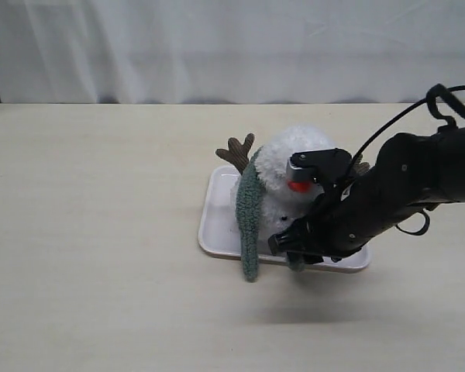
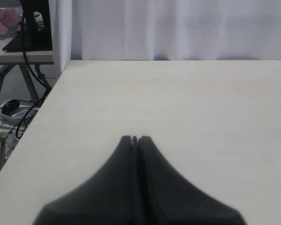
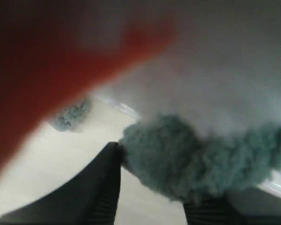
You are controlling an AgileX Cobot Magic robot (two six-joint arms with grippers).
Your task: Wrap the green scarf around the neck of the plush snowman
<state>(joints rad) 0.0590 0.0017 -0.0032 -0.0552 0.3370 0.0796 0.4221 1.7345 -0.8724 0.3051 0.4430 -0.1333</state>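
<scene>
Fleece, soft and light, governs handling. Left hand (image 2: 135, 138): fingers pressed together, empty, over bare table (image 2: 178, 103), with none of the work near it. Green scarf (image 1: 249, 217): a fuzzy, limp strip draped down the plush snowman (image 1: 283, 159). Its free rounded end hangs past the tray (image 1: 215, 232) rim, near the right hand (image 1: 293, 249). Snowman: fluffy, squashy, with a corduroy twig arm (image 1: 236, 151). Right hand: pinching the scarf's other end, just below the orange nose (image 1: 298, 186). Judgement: the pile compresses and is unlikely to slip, so hold near the ends. The light toy may tip.
</scene>
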